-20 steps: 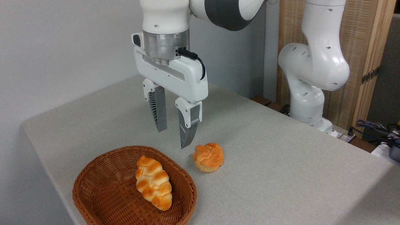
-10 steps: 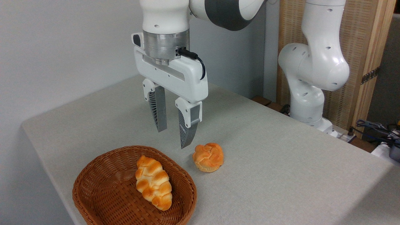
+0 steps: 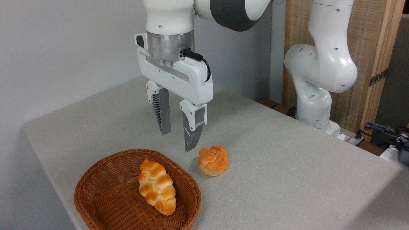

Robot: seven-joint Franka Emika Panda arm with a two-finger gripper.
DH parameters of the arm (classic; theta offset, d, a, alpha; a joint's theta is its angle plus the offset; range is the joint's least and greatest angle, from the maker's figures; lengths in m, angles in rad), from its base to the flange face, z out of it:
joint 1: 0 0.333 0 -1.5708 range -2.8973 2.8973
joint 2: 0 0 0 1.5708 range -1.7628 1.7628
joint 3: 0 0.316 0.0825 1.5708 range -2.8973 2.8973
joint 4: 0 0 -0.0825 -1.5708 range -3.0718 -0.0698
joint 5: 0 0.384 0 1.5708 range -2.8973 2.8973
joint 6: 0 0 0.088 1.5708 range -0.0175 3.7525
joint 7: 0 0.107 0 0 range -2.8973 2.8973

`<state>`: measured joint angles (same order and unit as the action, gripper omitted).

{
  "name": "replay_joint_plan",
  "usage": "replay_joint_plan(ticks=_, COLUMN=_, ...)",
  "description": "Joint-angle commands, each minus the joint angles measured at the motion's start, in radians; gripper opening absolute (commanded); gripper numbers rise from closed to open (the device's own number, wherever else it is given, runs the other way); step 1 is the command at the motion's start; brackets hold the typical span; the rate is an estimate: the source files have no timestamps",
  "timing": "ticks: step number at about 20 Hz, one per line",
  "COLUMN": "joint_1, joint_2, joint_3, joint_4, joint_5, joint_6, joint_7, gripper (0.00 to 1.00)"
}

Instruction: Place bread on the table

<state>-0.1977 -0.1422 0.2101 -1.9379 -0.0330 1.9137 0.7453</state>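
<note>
In the one fixed view, my gripper hangs in the air with its fingers pointing straight down and spread apart, holding nothing, because I judge the pickup has not begun. It hovers above the far rim of the basket, well clear of everything, which leaves room to come down from above. The bread lies inside the basket, slanted along its floor toward the right wall, near the table's front edge. The table is where it must end up, and bare cloth lies to the right. The bun already sits on the table just beside the basket's right rim, so I judge the loaf should be set clear of it.
</note>
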Motion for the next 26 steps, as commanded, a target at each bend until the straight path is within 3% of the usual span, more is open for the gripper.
replay_joint_plan(ticks=1, joint_1=0.003, joint_2=-0.002, joint_3=0.003, joint_4=0.007, joint_5=-0.016, joint_6=0.01, joint_7=0.014, gripper=1.0)
replay_joint_plan(ticks=18, joint_1=0.003, joint_2=0.003, joint_3=0.002, joint_4=0.01, joint_5=-0.016, joint_6=0.013, joint_7=0.013, gripper=1.0)
replay_joint_plan(ticks=21, joint_1=0.001, joint_2=0.009, joint_3=0.002, joint_4=0.008, joint_5=-0.018, joint_6=0.053, joint_7=0.011, gripper=1.0)
replay_joint_plan(ticks=26, joint_1=-0.003, joint_2=0.088, joint_3=0.0, joint_4=0.004, joint_5=-0.019, joint_6=0.197, joint_7=0.011, gripper=1.0)
